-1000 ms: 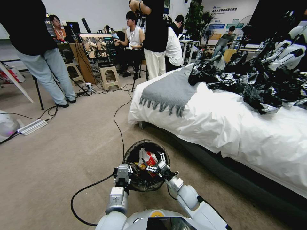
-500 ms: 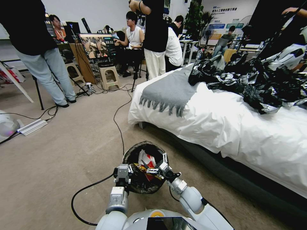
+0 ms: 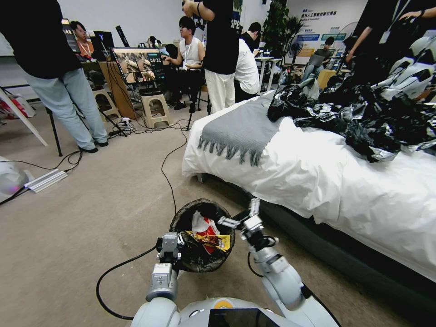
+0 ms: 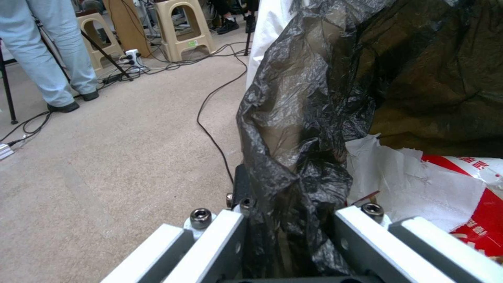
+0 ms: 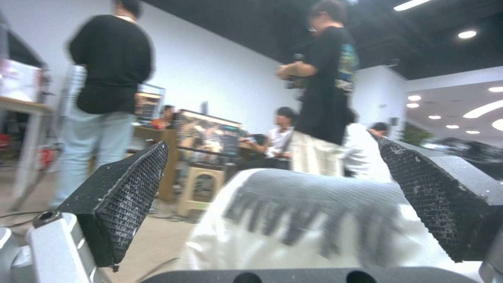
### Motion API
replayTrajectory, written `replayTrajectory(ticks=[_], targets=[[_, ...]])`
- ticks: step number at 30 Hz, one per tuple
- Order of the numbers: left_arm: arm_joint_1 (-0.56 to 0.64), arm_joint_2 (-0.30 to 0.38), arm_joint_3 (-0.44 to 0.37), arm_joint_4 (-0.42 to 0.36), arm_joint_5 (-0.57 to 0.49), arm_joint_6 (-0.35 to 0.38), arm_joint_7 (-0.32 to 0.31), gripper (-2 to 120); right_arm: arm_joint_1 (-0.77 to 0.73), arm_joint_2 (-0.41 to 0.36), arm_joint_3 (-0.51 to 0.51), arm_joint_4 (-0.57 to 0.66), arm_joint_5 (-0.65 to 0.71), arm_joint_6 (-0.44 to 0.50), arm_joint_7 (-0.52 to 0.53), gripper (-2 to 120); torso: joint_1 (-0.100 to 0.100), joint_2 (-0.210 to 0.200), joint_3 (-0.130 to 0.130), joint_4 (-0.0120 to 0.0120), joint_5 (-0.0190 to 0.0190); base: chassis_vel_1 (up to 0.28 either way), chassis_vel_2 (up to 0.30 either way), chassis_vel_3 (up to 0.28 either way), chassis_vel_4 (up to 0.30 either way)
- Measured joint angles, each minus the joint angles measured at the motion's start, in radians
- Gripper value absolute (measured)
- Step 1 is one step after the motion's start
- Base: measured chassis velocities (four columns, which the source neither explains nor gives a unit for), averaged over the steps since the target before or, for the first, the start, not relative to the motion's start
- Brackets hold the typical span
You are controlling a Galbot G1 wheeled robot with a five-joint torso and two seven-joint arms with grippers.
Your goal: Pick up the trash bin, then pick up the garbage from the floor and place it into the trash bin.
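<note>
One trash bin point(image 3: 200, 236), two packs inside.
Head view: I see my left gripper point(image 3: 169, 245) clamping its left rim, mouth upward; right gripper point(image 3: 239, 217) spread empty beside it. Left wrist: bag point(image 4: 298, 157) pinched. Right wrist: pads point(image 5: 125, 200) apart.

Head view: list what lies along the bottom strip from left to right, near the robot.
Black cable on the carpet → left gripper, shut on the bin's rim → trash bin with garbage inside → right gripper, fingers open, raised beside the bin → bed.
</note>
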Motion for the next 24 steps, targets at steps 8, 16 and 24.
replayTrajectory(ticks=[8,16,24], targets=[[0.011,-0.002,-0.016,-0.018,-0.009,0.001,-0.002,0,-0.011,0.037,0.102,0.003,0.054,0.035,-0.001,100,0.000,0.000,0.000,0.0003,-0.0001,0.000,0.000,0.000,0.000],[0.009,-0.004,-0.028,-0.027,-0.019,0.004,-0.002,0,-0.022,0.049,0.126,-0.028,0.055,0.067,-0.003,100,0.000,0.000,0.000,0.0002,-0.0001,0.000,0.000,0.000,0.000],[0.009,-0.002,-0.035,-0.038,-0.026,0.013,0.000,0,-0.020,0.052,0.132,-0.050,0.062,0.073,-0.004,100,0.000,0.000,0.000,0.0001,-0.0001,0.000,0.000,0.000,0.000]])
